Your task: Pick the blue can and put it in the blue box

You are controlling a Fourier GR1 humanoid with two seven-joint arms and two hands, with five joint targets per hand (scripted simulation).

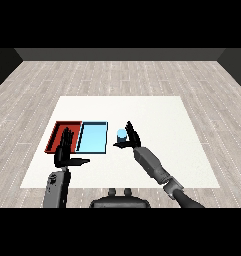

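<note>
White table [157, 120], rect top, sits on grey plank floor [117, 75]. On it, left side: red tray [56, 131] & light blue tray [93, 124], side by side, long edges touching or nearly so, red one further left. Both lie flat, near table's left edge, approx mid-depth. Blue can [121, 135] just right of the light blue tray, outside it; can't tell if its base rests on the table or is lifted. Right half of the top is bare white.

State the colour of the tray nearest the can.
Light blue tray, beside the blue can at the right hand; head view.
</note>
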